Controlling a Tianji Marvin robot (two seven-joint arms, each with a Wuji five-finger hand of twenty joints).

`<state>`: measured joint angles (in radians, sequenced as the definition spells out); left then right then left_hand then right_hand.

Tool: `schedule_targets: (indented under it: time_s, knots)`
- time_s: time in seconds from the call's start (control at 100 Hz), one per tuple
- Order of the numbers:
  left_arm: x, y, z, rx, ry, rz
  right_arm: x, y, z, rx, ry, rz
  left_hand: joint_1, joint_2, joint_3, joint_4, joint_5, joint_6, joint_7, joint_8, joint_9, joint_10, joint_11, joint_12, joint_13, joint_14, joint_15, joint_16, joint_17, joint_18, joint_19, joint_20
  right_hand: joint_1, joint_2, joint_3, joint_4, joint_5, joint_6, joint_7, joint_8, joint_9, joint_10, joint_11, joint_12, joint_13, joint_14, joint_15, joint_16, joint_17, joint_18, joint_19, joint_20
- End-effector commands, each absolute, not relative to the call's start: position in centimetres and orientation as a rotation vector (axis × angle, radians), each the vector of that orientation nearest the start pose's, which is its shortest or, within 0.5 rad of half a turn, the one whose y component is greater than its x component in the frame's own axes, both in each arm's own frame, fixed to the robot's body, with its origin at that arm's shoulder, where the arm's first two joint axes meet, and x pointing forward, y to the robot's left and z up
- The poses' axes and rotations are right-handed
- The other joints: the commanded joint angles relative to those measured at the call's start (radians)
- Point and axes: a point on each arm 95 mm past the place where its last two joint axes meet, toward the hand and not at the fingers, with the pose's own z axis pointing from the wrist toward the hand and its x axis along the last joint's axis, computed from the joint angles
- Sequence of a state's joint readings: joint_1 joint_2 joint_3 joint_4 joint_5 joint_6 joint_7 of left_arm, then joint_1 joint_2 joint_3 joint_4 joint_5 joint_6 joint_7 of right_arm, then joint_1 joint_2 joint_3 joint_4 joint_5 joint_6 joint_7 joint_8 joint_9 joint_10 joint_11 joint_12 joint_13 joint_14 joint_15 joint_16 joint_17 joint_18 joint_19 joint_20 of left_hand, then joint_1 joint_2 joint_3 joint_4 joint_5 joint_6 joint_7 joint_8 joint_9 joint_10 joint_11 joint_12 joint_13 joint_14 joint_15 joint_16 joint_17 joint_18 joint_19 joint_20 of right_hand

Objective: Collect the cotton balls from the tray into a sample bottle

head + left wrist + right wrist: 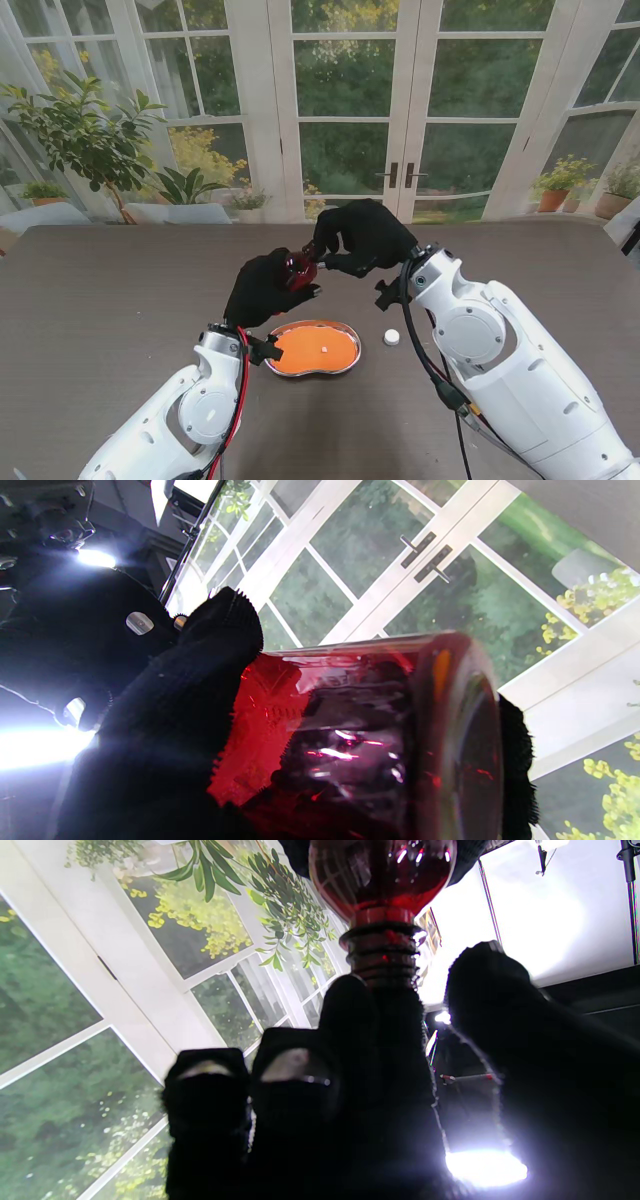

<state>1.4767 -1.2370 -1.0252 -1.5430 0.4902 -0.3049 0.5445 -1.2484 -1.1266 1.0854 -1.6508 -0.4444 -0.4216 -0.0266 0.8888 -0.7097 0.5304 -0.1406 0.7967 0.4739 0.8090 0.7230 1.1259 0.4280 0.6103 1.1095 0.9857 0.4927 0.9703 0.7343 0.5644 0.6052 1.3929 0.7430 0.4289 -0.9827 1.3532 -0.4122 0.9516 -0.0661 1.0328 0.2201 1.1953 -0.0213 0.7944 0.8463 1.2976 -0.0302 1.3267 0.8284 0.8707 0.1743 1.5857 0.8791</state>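
My left hand [262, 288] is raised above the table and shut on a red see-through sample bottle [298, 270]. The bottle [360, 740] fills the left wrist view. Its threaded neck [382, 952] points at my right hand [365, 238], whose fingertips [350, 995] touch the bottle's mouth while the thumb stands slightly apart. No cotton ball shows between those fingers. Nearer to me, an orange tray [300, 350] with a metal rim lies on the table, and one small white cotton ball [325, 349] rests in it.
A small white cap [391, 337] lies on the dark table [110, 300] just right of the tray. Glass doors and potted plants stand beyond the table's far edge.
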Motion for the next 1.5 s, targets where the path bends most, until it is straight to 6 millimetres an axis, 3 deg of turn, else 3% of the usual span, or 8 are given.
schedule_targets:
  time_s: [0.0,0.1,0.19,0.51,0.64,0.77,1.01,1.49]
  knots:
    - [39.6,-8.8,-27.9,-1.300,0.735,-2.391,43.4,9.0,-16.8,0.918,1.352,2.459,0.268,0.313,0.300,0.021,0.135,-0.193,0.199,0.016,0.053,-0.035,0.014,0.022,0.038,0.043,0.077,0.018,0.000,-0.036,0.051,0.021,-0.018,-0.004,0.026,-0.010,0.012,-0.116,0.049,0.023,-0.013,-0.003,-0.011,-0.012,0.020,-0.012,-0.005,-0.015,0.001,-0.014,0.002,0.023]
    - [39.5,-8.8,-27.9,-1.299,0.733,-2.392,43.5,8.8,-16.6,0.932,1.366,2.450,0.269,0.316,0.298,0.022,0.136,-0.195,0.199,0.017,0.050,-0.035,0.012,0.021,0.036,0.044,0.076,0.018,-0.001,-0.036,0.051,0.021,-0.062,0.092,0.002,0.000,0.003,-0.099,0.009,-0.033,-0.022,0.009,-0.022,-0.029,0.019,0.003,-0.019,-0.020,-0.012,-0.010,-0.001,0.024]
    - [39.5,-8.8,-27.8,-1.297,0.734,-2.394,43.5,8.7,-16.6,0.938,1.413,2.435,0.269,0.316,0.296,0.022,0.136,-0.196,0.197,0.016,0.050,-0.036,0.009,0.019,0.034,0.046,0.072,0.017,-0.001,-0.036,0.051,0.021,-0.099,0.201,-0.020,0.036,-0.005,-0.096,-0.057,-0.064,-0.044,0.016,-0.030,-0.056,0.019,0.013,-0.040,-0.027,-0.035,-0.008,-0.009,0.032]
    - [39.6,-8.8,-27.6,-1.286,0.736,-2.399,43.4,8.9,-17.2,0.939,1.527,2.415,0.269,0.316,0.295,0.022,0.136,-0.197,0.196,0.017,0.052,-0.038,0.008,0.019,0.036,0.043,0.071,0.017,-0.001,-0.036,0.050,0.021,-0.088,0.240,0.036,0.078,-0.029,-0.094,-0.114,-0.106,-0.079,0.023,-0.032,-0.031,0.018,0.025,-0.082,-0.036,-0.070,-0.011,-0.023,0.042]
    - [39.6,-8.7,-27.5,-1.287,0.736,-2.398,43.5,8.8,-17.0,0.935,1.507,2.409,0.270,0.316,0.295,0.022,0.136,-0.196,0.196,0.017,0.052,-0.036,0.008,0.019,0.036,0.043,0.071,0.017,-0.001,-0.036,0.050,0.021,-0.083,0.223,0.033,0.076,-0.020,-0.105,-0.094,-0.098,-0.074,0.023,-0.031,-0.027,0.018,0.024,-0.075,-0.029,-0.063,-0.010,-0.020,0.045]
    - [39.5,-8.8,-27.5,-1.290,0.736,-2.396,43.6,8.5,-16.6,0.919,1.469,2.407,0.270,0.316,0.294,0.022,0.136,-0.194,0.195,0.016,0.052,-0.036,0.008,0.018,0.035,0.044,0.071,0.017,-0.001,-0.036,0.050,0.021,-0.096,0.142,0.009,0.055,-0.008,-0.107,-0.056,-0.065,-0.069,0.015,-0.026,-0.032,0.020,0.008,-0.068,-0.024,-0.053,-0.012,-0.018,0.044]
    - [39.5,-8.8,-27.4,-1.289,0.737,-2.397,43.7,8.2,-16.0,0.906,1.447,2.407,0.271,0.316,0.293,0.022,0.135,-0.196,0.194,0.016,0.051,-0.035,0.008,0.018,0.035,0.045,0.070,0.017,-0.004,-0.036,0.048,0.020,-0.110,0.080,-0.015,0.035,0.006,-0.091,-0.096,-0.019,-0.069,0.014,-0.017,-0.063,0.020,0.009,-0.066,-0.024,-0.050,-0.011,-0.019,0.040]
    - [39.4,-8.9,-27.9,-1.321,0.736,-2.388,43.7,8.0,-15.6,0.899,1.417,2.409,0.271,0.315,0.294,0.021,0.136,-0.195,0.193,0.015,0.050,-0.034,0.005,0.019,0.033,0.048,0.067,0.017,-0.006,-0.034,0.046,0.020,-0.095,0.049,-0.017,0.014,0.016,-0.097,-0.035,0.023,-0.055,0.010,-0.013,-0.068,0.020,0.005,-0.052,-0.020,-0.041,-0.002,-0.021,0.038]
